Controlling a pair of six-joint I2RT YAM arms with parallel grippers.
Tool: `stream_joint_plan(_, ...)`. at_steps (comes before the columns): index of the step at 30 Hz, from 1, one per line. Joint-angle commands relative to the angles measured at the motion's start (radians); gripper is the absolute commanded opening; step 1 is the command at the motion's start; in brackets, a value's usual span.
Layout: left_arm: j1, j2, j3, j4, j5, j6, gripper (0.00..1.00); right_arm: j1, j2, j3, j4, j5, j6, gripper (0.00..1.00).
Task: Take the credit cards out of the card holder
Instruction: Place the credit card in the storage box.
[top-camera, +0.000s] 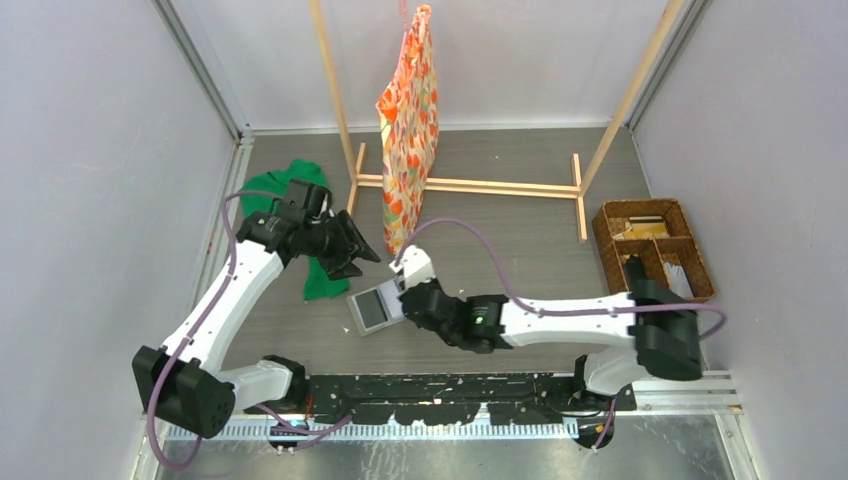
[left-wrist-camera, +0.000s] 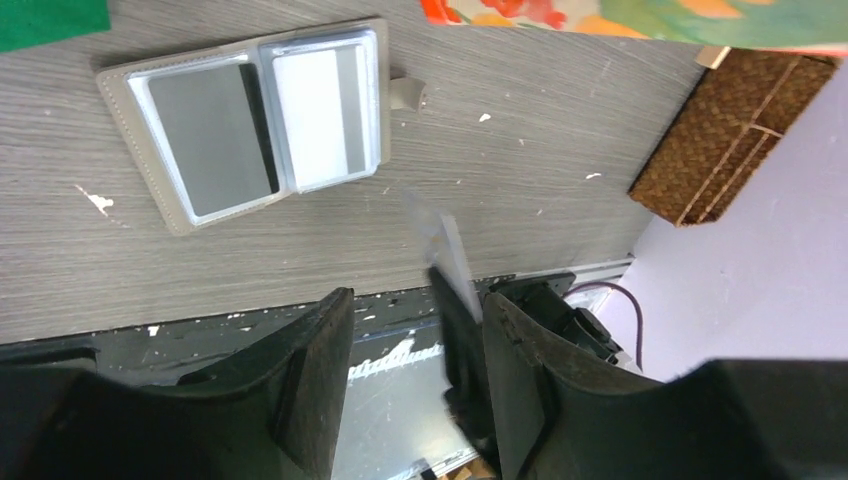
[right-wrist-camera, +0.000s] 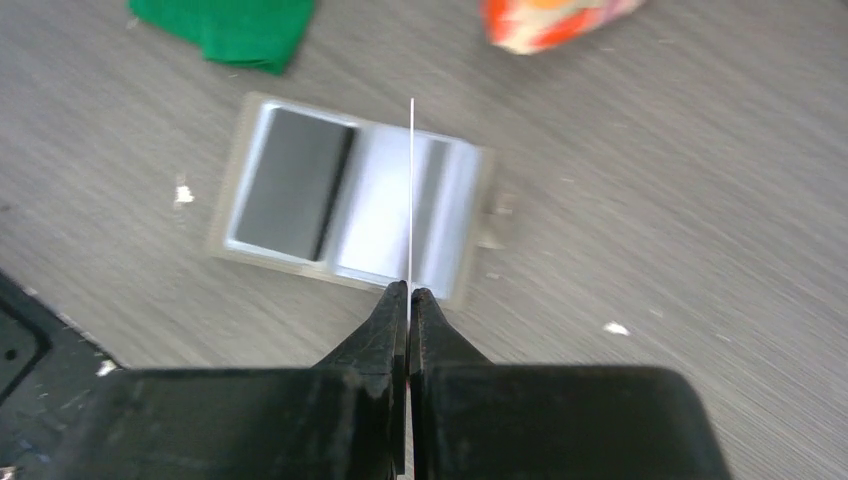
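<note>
From above, we see the card holder (top-camera: 372, 309) lying open on the table (top-camera: 540, 250), with the right gripper (top-camera: 407, 292) at its edge, its fingertips too small to read. Left wrist: the left gripper (left-wrist-camera: 417, 300) stands parted, a blurred pale card (left-wrist-camera: 447, 250) beyond it in the right gripper's fingers, its lower end hidden. Right wrist: the jaws pinch a thin card (right-wrist-camera: 411, 190), seen edge-on as a mere line.

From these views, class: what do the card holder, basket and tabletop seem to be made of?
Card holder: matte grey cover, perhaps faux leather; glossy clear-plastic pockets catching glare.
Basket: brown wicker, its weave visible.
Tabletop: grey wood-look surface, probably laminate, with streaked grain.
</note>
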Motion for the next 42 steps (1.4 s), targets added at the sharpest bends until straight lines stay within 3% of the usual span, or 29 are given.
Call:
stream_joint_plan(1,0.008,-0.078,0.023,0.083,-0.012,0.02,0.52,-0.067,-0.182,-0.042,-0.187,0.212,0.028,0.01)
stream_joint_plan(8,0.01,-0.079,0.049,0.106,-0.019,0.042,0.52,-0.313,-0.645,-0.196,-0.47,0.345,0.211,0.01)
stream_joint_plan(13,0.011,-0.052,0.045,0.131,0.009,0.046,0.51,-0.46,-0.744,-0.163,-0.671,0.479,0.29,0.01)
stream_joint_plan(19,0.011,-0.018,0.064,0.135,0.037,0.052,0.49,-0.58,-0.631,-0.094,-0.746,0.734,0.304,0.0)
stream_joint_plan(23,0.011,-0.017,0.065,0.133,0.031,0.056,0.48,-0.865,-0.472,-0.002,-0.907,0.683,0.449,0.01)
stream_joint_plan(25,0.011,-0.016,0.061,0.134,0.034,0.053,0.48,-0.948,-0.402,0.034,-0.941,0.702,0.462,0.01)
stream_joint_plan(28,0.011,-0.007,0.055,0.139,0.052,0.049,0.48,-1.05,-0.343,0.041,-0.906,0.73,0.421,0.01)
stream_joint_plan(30,0.011,0.0,0.055,0.139,0.064,0.048,0.47,-1.165,-0.316,0.043,-0.893,0.661,0.444,0.01)
stream_joint_plan(34,0.011,0.013,0.062,0.138,0.077,0.048,0.47,-1.397,-0.176,0.136,-1.063,0.506,0.748,0.01)
stream_joint_plan(40,0.011,0.039,0.091,0.11,0.083,0.073,0.46,-1.412,0.203,0.488,-1.615,0.513,1.344,0.01)
stream_joint_plan(42,0.011,0.043,0.096,0.101,0.085,0.08,0.45,-1.43,0.283,0.552,-1.635,0.463,1.359,0.01)
